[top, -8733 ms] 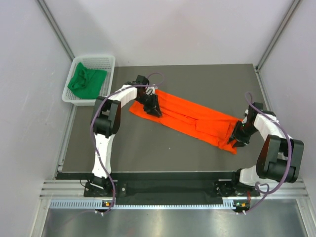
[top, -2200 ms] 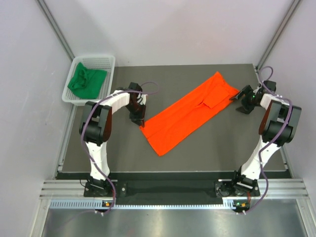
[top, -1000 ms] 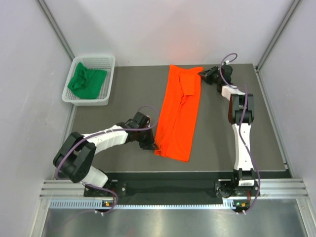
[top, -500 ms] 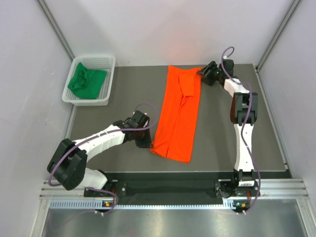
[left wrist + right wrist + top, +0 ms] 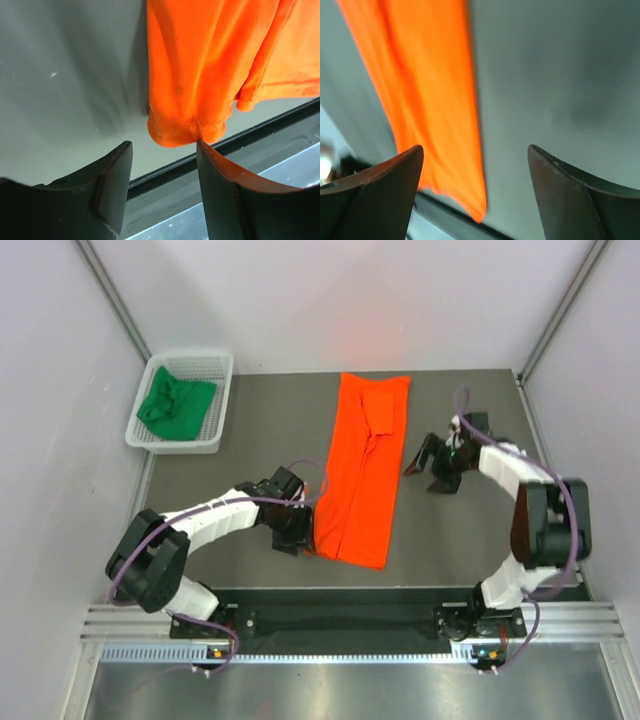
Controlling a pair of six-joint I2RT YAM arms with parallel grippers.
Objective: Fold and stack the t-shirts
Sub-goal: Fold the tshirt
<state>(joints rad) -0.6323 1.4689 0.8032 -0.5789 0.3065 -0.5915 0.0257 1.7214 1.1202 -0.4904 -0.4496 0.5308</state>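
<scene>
The orange t-shirt (image 5: 362, 475) lies folded into a long narrow strip down the middle of the table, one end at the far edge and the other near the front edge. My left gripper (image 5: 299, 541) is open beside its near left corner. In the left wrist view that corner of the orange t-shirt (image 5: 190, 75) sits just ahead of the left gripper (image 5: 162, 150), with nothing between the fingers. My right gripper (image 5: 426, 471) stands wide open to the right of the strip, apart from it. The right wrist view shows the orange t-shirt (image 5: 430, 95) beyond the open right gripper (image 5: 475, 148). The green t-shirt (image 5: 176, 404) lies crumpled in the basket.
A white mesh basket (image 5: 141, 439) stands at the table's far left corner. The dark grey table (image 5: 240, 430) has bare surface on both sides of the orange strip. Its front edge (image 5: 260, 131) runs just past the shirt's near end.
Both grippers have opened and let go of the orange t-shirt. The right arm has drawn back from the shirt's far end to mid-table on the right. The shirt now lies flat.
</scene>
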